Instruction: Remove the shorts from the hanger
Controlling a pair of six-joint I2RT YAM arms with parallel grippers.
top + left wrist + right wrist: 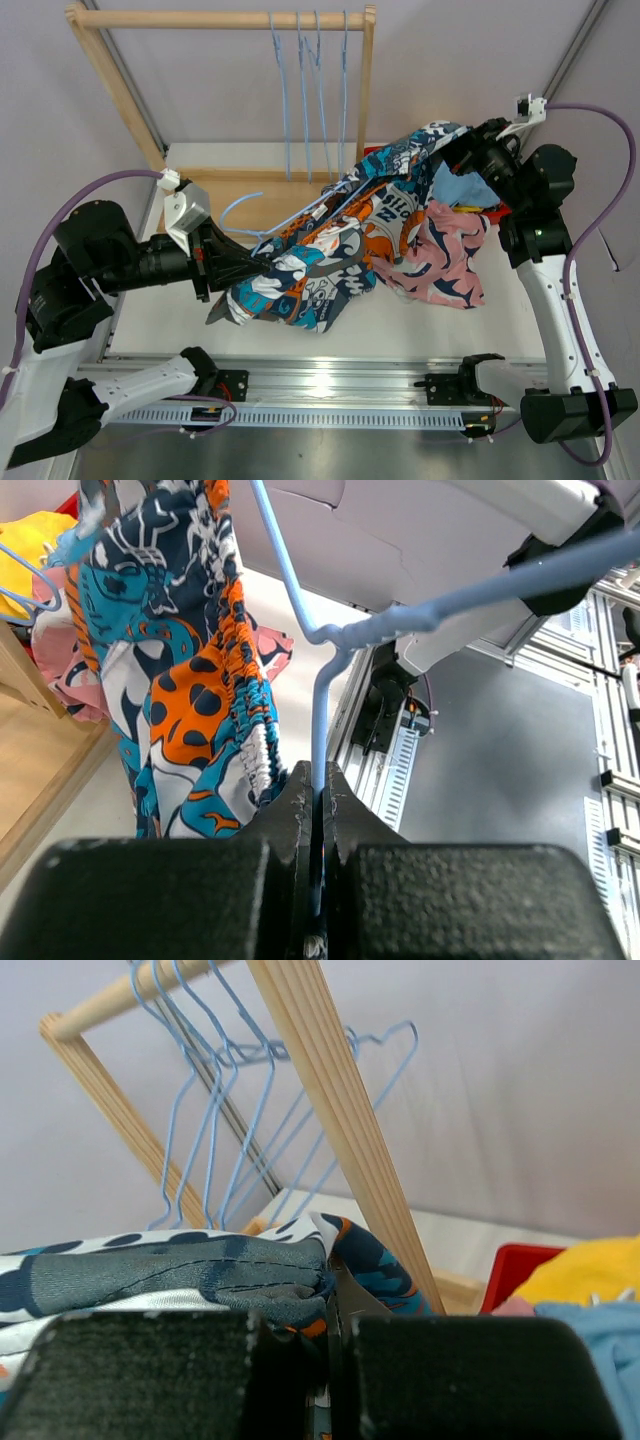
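The teal-orange-white patchwork shorts (330,262) stretch across the table between both grippers, still threaded on a light blue wire hanger (300,213). My left gripper (260,262) is shut on the hanger's wire (320,720), which runs up from between the jaws, with the shorts (190,680) hanging just left of it. My right gripper (463,152) is shut on a bunched edge of the shorts (200,1275) at the far right. Pink shorts (450,258) and light blue shorts (465,188) lie heaped under the right arm.
A wooden rack (220,18) stands at the back with several empty blue hangers (310,90); its post (340,1110) is right in front of the right wrist. A red bin (510,1265) holds yellow shorts (590,1270). The rack's wooden base (40,770) is behind the left gripper.
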